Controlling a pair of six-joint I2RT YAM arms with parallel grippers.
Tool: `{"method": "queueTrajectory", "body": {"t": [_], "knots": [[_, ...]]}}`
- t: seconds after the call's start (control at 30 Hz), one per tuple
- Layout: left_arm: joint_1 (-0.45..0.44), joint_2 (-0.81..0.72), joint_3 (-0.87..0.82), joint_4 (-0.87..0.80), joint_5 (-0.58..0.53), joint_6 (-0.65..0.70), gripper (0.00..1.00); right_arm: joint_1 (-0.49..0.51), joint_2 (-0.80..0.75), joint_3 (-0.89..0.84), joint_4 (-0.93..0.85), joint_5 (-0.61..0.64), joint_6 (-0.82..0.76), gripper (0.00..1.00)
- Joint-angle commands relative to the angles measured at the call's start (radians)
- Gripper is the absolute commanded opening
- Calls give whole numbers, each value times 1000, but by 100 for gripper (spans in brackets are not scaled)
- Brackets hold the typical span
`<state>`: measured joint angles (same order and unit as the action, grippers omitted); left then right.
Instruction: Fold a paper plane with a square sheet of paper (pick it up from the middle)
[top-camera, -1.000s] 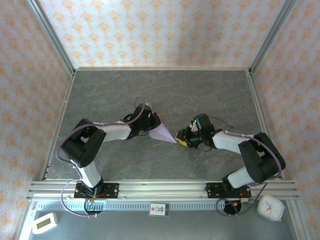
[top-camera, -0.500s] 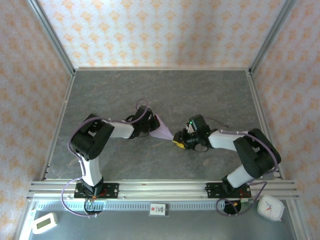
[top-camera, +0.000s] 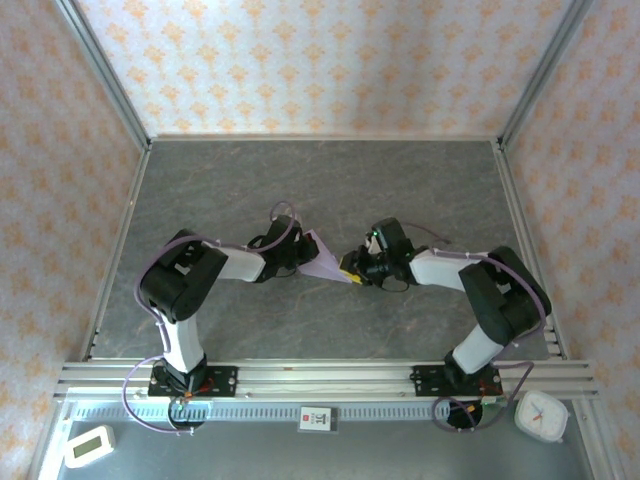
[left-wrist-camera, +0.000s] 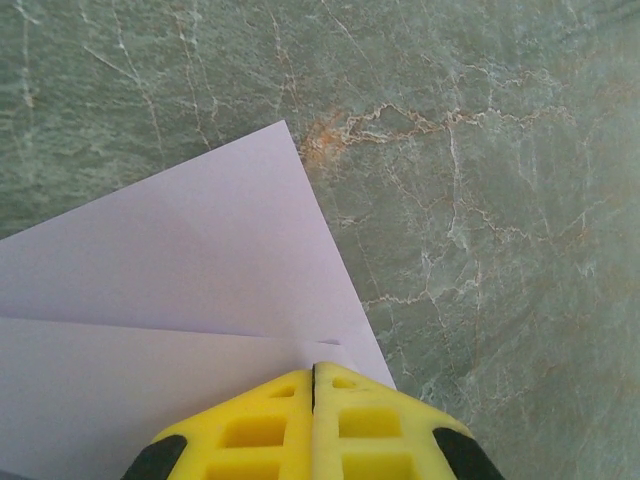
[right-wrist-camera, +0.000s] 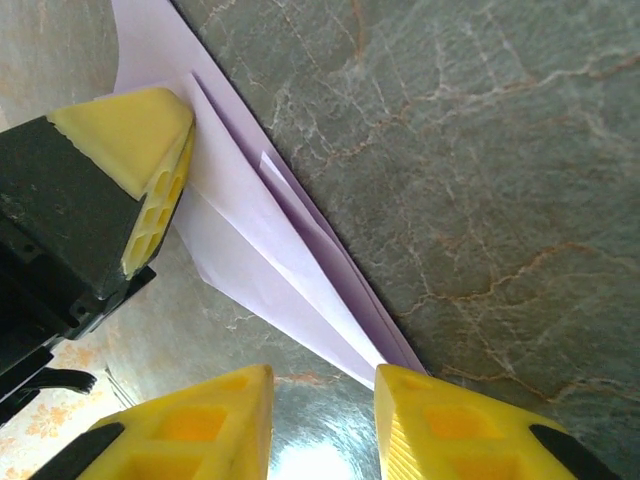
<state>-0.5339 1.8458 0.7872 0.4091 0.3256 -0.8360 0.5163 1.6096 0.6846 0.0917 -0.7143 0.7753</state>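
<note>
- Paper plane (top-camera: 325, 263): thin, matte lavender paper folded into a flat dart with a sharp point. It sits mid-table between the two grippers, wide end to the left and point to the right.
- Left wrist view: the paper plane (left-wrist-camera: 180, 290) shows two smooth overlapping layers. A crisp straight fold edge runs across it, and one clean corner points to the far side.
- Left gripper (top-camera: 305, 258): its yellow ribbed plastic fingers (left-wrist-camera: 270, 425) are pressed together with no gap, pinching the edge of the wide end.
- Right wrist view: the paper plane (right-wrist-camera: 265, 240) narrows through several stacked creased layers to its tip. The left gripper (right-wrist-camera: 165, 165) clamps the far end.
- Right gripper (top-camera: 349, 271): the jaws stand partly apart, with the table visible in the gap (right-wrist-camera: 322, 390). The paper's point reaches the inner edge of one yellow finger (right-wrist-camera: 440, 410). I cannot tell whether they touch, and the jaws are not clamped on it.
- Table top (top-camera: 420, 190): grey-green, stone-like, with pale veins and a slight sheen.
- I cannot tell whether the paper rests on the surface or hangs just above it.
</note>
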Motion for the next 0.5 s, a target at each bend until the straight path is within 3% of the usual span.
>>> {"method": "queueTrajectory", "body": {"t": [0.0, 0.47], "knots": [[13, 10, -47, -113, -19, 22, 0, -1, -43, -38, -65, 64, -44, 34], [15, 18, -43, -123, -15, 38, 0, 16, -11, -47, -41, 46, -42, 34]]}}
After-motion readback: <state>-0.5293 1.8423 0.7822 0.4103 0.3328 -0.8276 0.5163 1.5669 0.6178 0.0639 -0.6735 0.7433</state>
